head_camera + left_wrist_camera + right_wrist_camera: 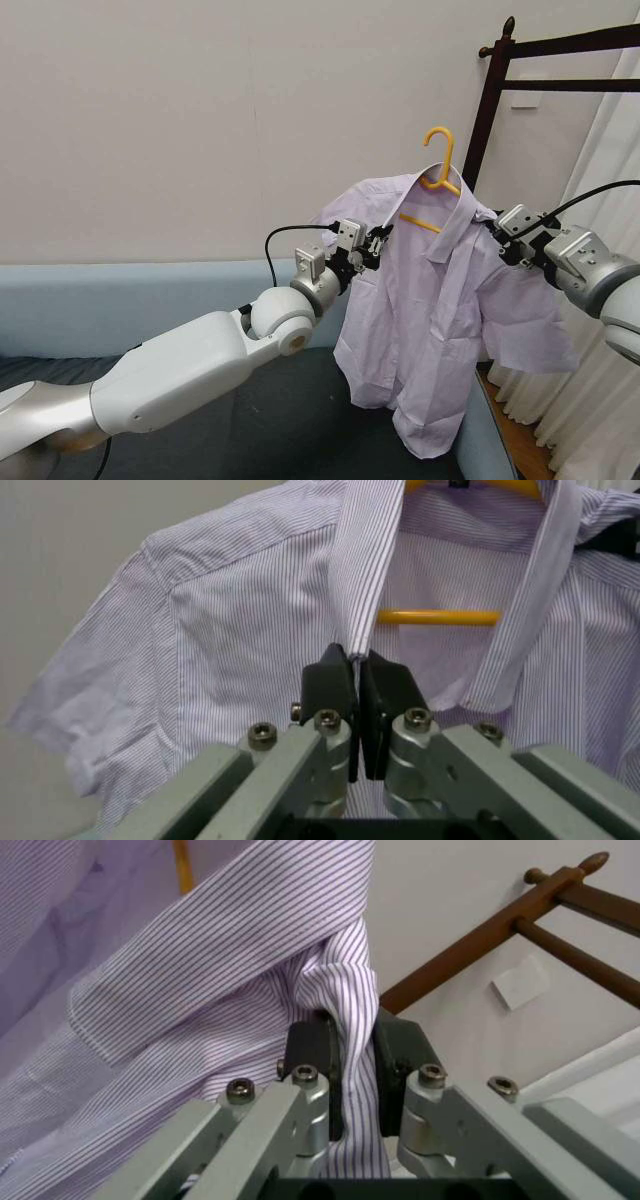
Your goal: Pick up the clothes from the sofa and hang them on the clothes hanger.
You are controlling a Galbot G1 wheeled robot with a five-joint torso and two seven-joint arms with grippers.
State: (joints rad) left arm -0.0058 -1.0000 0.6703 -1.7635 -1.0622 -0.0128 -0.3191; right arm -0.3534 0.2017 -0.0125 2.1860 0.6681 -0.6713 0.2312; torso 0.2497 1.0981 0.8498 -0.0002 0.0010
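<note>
A pale purple striped shirt (pixel 440 320) hangs in the air on a yellow plastic hanger (pixel 438 160), held between both arms. My left gripper (pixel 378 246) is shut on the shirt's collar tip. On the other shoulder, my right gripper (pixel 497 240) is shut on a fold of the shirt (pixel 340 997). The yellow hanger's bar (pixel 438 617) shows inside the open collar. The dark wooden clothes stand (pixel 500 90) rises just behind the shirt, at the upper right, and its rails (pixel 560 922) appear close behind the held fold.
A light blue sofa back (pixel 120 300) and dark seat cushion (pixel 250 420) lie below my left arm. White curtains (pixel 610 330) hang at the right. A plain wall fills the background. Wooden floor (pixel 520 440) shows beside the sofa's end.
</note>
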